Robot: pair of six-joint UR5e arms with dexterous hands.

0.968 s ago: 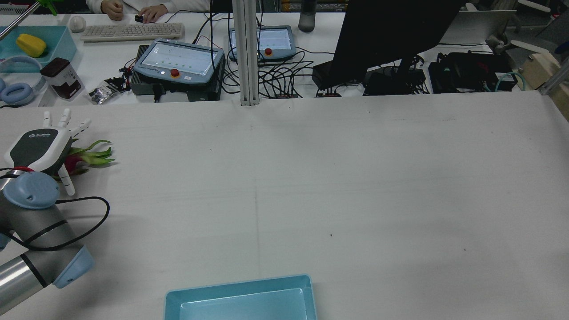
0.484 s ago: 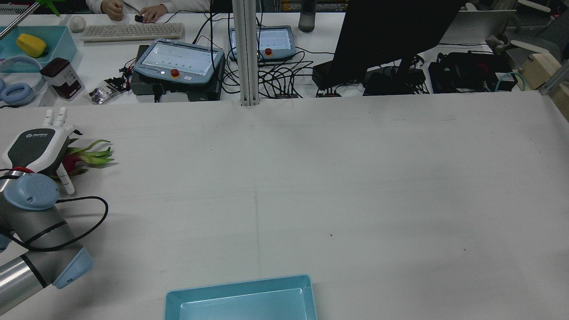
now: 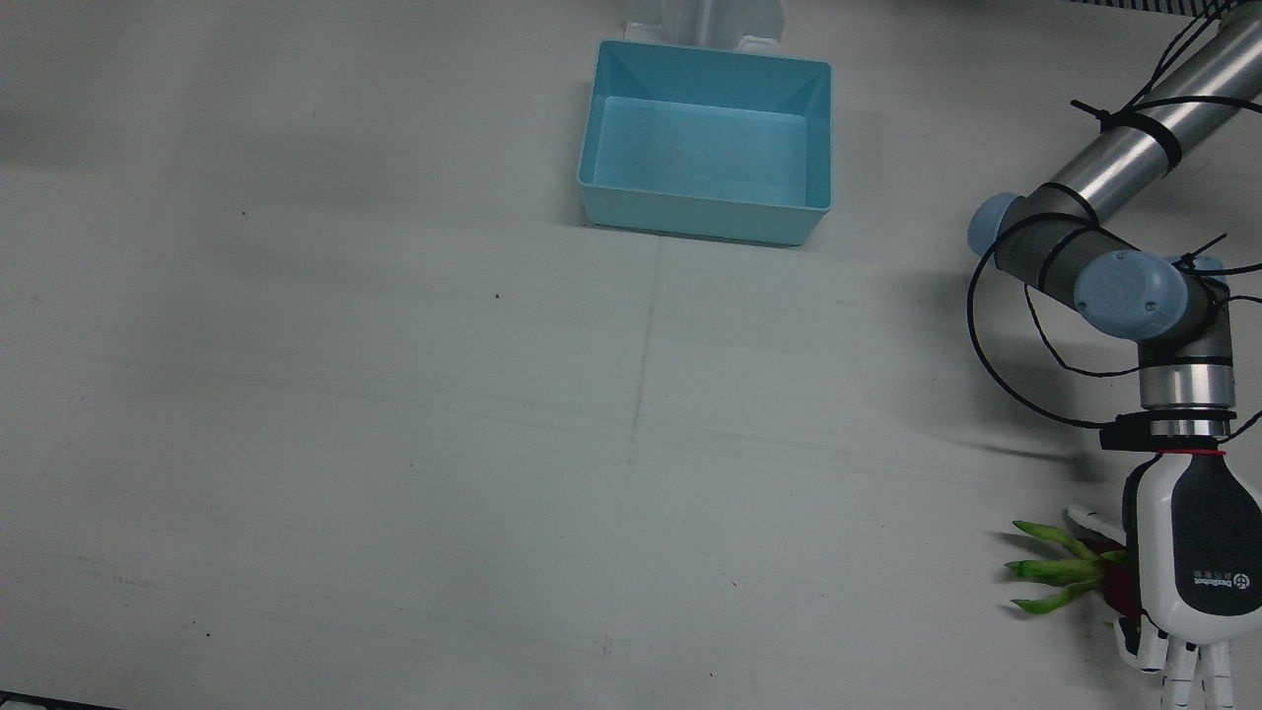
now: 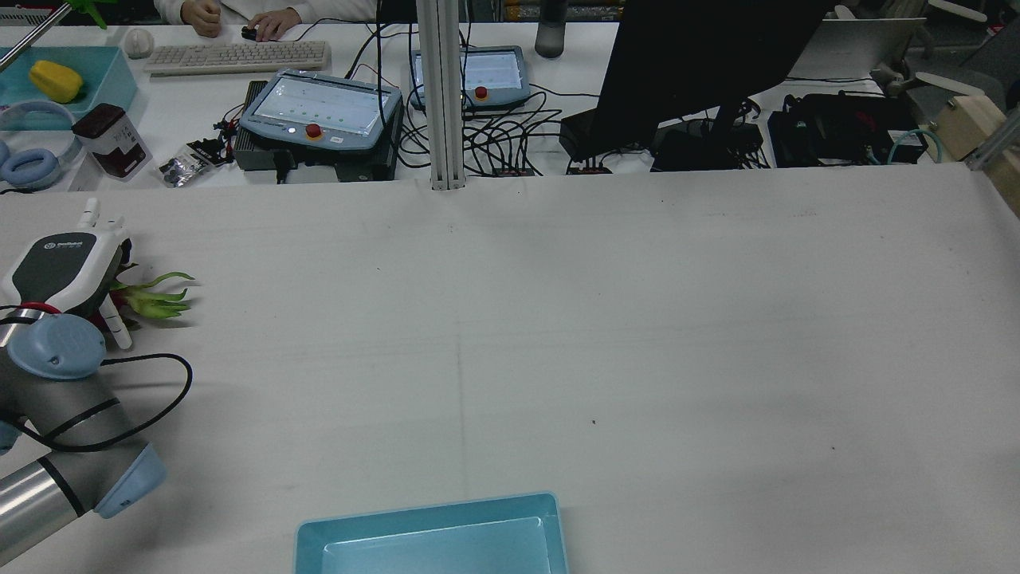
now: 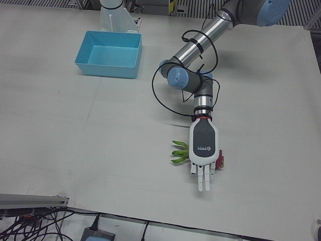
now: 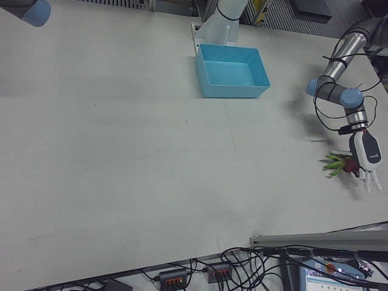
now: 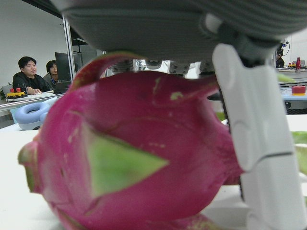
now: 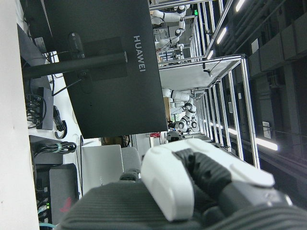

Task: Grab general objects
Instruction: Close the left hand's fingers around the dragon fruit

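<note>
A pink dragon fruit (image 3: 1057,572) with green leaf tips lies on the white table at its left end. It also shows in the rear view (image 4: 155,301), the left-front view (image 5: 179,152) and the right-front view (image 6: 335,163). My left hand (image 3: 1198,562) lies palm-down right over it with its fingers partly curled, and the leaves and some of the pink body stick out. In the left hand view the fruit (image 7: 144,158) fills the space under the palm, with one finger (image 7: 261,143) beside it. My right hand (image 8: 201,191) shows only in its own view, raised, facing a monitor.
An empty light-blue bin (image 3: 705,212) stands at the robot's edge of the table, also seen in the rear view (image 4: 430,518). Past the far edge are teach pendants (image 4: 319,112), cables, a keyboard and a black monitor (image 4: 701,56).
My left hand has shifted a little left and lower over the dragon fruit and its spread fingers have drawn together. The fruit's leaves have shifted slightly toward the hand.
</note>
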